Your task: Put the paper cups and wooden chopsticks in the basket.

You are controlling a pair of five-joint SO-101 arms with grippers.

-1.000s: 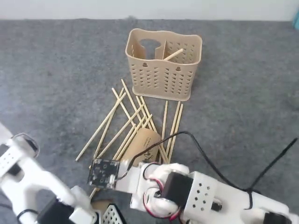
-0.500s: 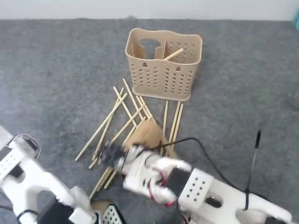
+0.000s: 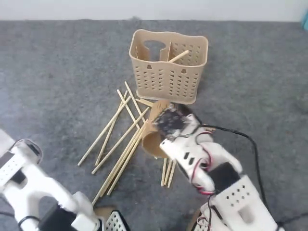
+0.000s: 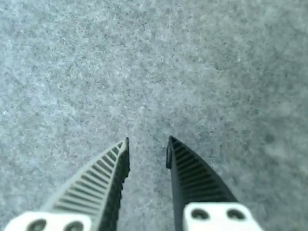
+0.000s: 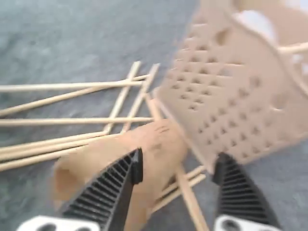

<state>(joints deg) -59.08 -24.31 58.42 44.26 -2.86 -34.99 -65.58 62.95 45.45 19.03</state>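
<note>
Hardly begun: one chopstick (image 3: 179,56) seems to stand in the basket (image 3: 168,79).
Under the gaping right claw (image 5: 178,159) lies the cup (image 5: 96,159), loose chopsticks (image 3: 115,139) beside it; left claw (image 4: 147,144) parted, empty.

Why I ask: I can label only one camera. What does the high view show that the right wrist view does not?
High view adds: the open top of the basket with its divider, the full fan of chopsticks, and the left arm at the near left corner. Right wrist view adds: the right gripper from close up, jaws open, over the paper cup. Both share: the basket's perforated wall, the cup lying on its side before it, and chopsticks on the grey carpet.
</note>
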